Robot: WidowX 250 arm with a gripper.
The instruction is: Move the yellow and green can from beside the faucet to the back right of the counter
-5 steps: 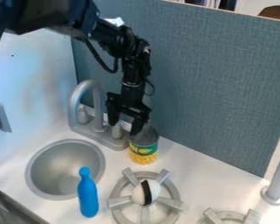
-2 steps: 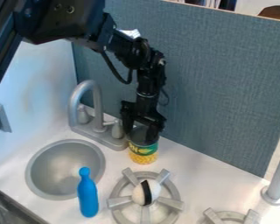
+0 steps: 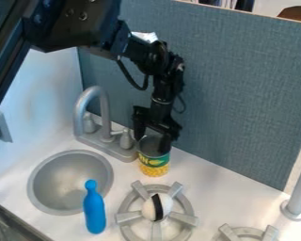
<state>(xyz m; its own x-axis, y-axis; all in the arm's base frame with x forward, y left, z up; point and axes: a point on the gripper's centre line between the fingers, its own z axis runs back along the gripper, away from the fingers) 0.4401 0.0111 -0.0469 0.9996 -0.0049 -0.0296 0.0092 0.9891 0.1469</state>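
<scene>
One grey partition (image 3: 241, 94) behind a white countertop (image 3: 209, 188).

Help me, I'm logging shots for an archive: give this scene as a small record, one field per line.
gripper: hangs over the can, fingers apart at its top; contact cannot be told
arm: black, enters at upper left
can: upright on the counter, green and yellow, near the faucet
sink: round, grey, left of the can
faucet: grey, arched, behind the sink
blue pin: beside the sink's right rim
burner: grey, in front of the can
ball: white with a black band, at the burner's middle
panel: grey-blue, behind the counter
</scene>
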